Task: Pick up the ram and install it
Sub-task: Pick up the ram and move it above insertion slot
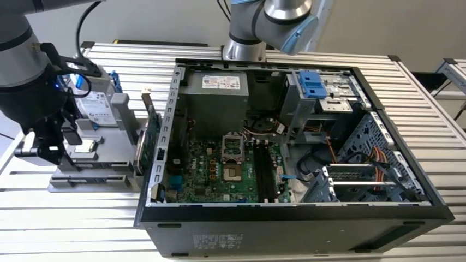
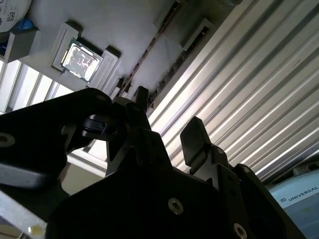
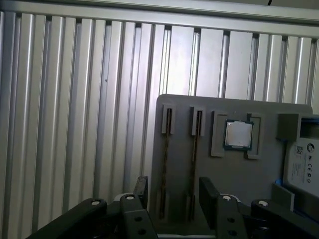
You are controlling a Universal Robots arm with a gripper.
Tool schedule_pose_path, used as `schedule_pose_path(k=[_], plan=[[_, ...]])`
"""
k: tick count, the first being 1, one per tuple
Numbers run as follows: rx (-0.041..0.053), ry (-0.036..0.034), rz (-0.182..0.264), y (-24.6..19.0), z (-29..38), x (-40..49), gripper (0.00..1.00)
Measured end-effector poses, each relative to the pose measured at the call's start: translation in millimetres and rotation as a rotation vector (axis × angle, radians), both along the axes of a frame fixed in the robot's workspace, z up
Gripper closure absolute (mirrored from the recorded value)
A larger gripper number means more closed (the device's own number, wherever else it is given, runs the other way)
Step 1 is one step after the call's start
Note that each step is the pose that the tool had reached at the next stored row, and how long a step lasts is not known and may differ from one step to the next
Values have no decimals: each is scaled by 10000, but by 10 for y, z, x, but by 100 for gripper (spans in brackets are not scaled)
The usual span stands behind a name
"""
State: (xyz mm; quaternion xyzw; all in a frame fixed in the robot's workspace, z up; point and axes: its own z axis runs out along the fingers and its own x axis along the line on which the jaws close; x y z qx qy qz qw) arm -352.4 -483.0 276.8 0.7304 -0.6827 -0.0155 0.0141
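Seen edge-on in the first wrist view: ram [image 3: 193, 149], slim, dark, gold-trimmed, set on edge in a slot of the gray tray [image 3: 234, 184], with a twin stick [image 3: 165, 149] in the slot just beside. Close by on one side, a chip [image 3: 238, 134]; past the tray's straight edge, open ribbed bench [image 3: 75, 99]. Spread wide over the slots' near end, gripping nothing: claw [image 3: 174, 184].
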Motion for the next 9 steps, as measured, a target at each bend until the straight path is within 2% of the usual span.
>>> schedule_pose_path(k=[9], plan=[[-1,-6,-4,3,-77,12,0]])
